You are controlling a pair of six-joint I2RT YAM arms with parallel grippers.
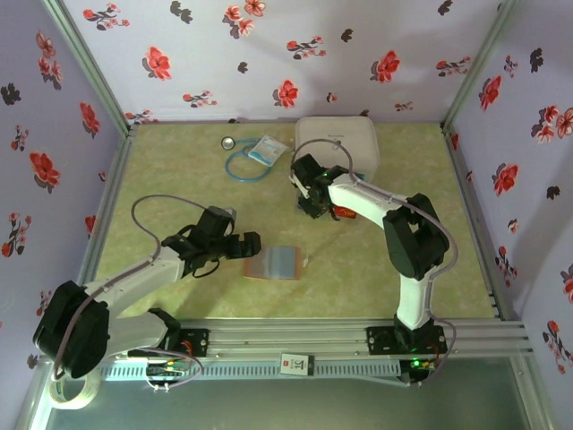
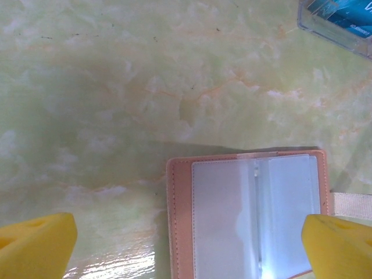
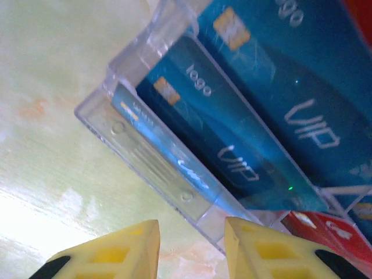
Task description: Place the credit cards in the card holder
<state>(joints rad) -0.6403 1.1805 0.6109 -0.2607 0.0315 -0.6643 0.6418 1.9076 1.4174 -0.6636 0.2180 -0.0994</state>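
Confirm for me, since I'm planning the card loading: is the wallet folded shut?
No, the wallet lies open, its clear plastic sleeves facing up.

Top view looks down on the whole table [image 1: 179, 170]; wrist views hang close (left shares the card holder [image 2: 180, 221]).

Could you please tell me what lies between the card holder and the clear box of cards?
Bare table between card holder and clear box, in the left wrist view.

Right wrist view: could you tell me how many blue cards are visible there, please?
4 blue cards: one fills the upper right, one lies mid-frame, one shows at the lower right edge, and a paler one stands edge-on against the clear box wall. Others may be hidden underneath or off-frame.
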